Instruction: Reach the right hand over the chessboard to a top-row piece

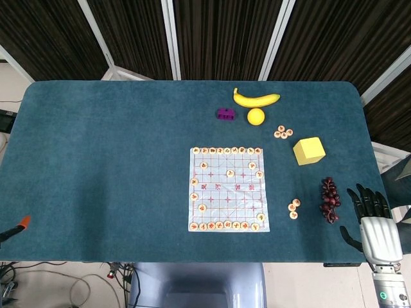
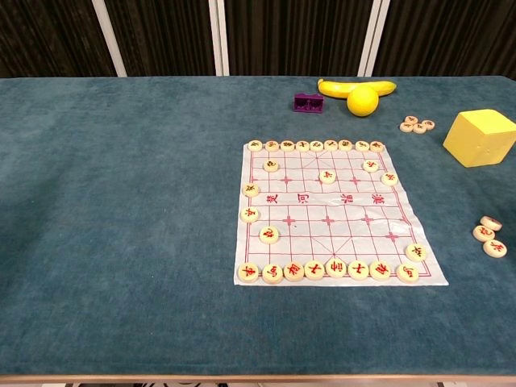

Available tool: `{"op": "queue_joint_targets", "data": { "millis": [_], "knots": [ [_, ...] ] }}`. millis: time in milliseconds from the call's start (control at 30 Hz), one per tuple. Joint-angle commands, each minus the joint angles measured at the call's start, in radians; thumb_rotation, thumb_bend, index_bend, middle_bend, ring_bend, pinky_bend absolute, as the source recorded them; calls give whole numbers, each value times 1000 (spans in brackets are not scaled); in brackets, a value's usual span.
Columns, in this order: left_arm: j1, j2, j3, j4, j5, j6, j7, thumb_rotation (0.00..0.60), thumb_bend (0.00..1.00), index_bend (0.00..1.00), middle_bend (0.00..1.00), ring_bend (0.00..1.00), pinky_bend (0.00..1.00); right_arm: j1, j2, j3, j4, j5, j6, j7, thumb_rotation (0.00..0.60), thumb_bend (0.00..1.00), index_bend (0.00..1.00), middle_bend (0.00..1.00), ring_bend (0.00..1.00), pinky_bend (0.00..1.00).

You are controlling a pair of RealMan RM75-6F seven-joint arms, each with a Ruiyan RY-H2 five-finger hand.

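The teal counter [image 1: 115, 160] carries the chessboard [image 1: 228, 189] mid-right — its top-row pieces [image 1: 227, 151] line the far edge. My right hand [image 1: 376, 231] hovers at the near right corner, fingers spread, empty, beside the grapes [image 1: 329, 199].

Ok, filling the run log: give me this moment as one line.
phase: pre-reach | right hand: open, at table's right edge beside grapes | chessboard: untouched | left hand: open, at table's left edge

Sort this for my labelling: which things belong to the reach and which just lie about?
Job: right hand, open; chessboard; top-row pieces.
Lying about: banana, yellow ball, purple block, yellow cube, grapes, loose pieces.
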Motion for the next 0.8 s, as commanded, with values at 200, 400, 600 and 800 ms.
{"op": "queue_joint_targets", "data": {
  "millis": [200, 400, 600, 800],
  "knots": [
    [5, 5, -3, -4, -1, 7, -10, 600, 39, 54, 0, 0, 70, -1, 10, -5, -9, -4, -3, 13, 600, 367, 85, 0, 0, 70],
    [4, 7, -5, -3, -4, 5, -13, 600, 40, 54, 0, 0, 70, -1, 11, -9, -17, 1, -13, 19, 600, 368, 85, 0, 0, 70],
    [3, 5, -7, -2, -3, 7, -14, 600, 40, 54, 0, 0, 70, 3, 6, -8, -13, 11, -25, 22, 600, 367, 86, 0, 0, 70],
    [5, 3, -3, -4, -1, 8, -7, 600, 40, 54, 0, 0, 70, 5, 5, -8, -17, 29, -43, 48, 600, 367, 85, 0, 0, 70]
  ]
}}
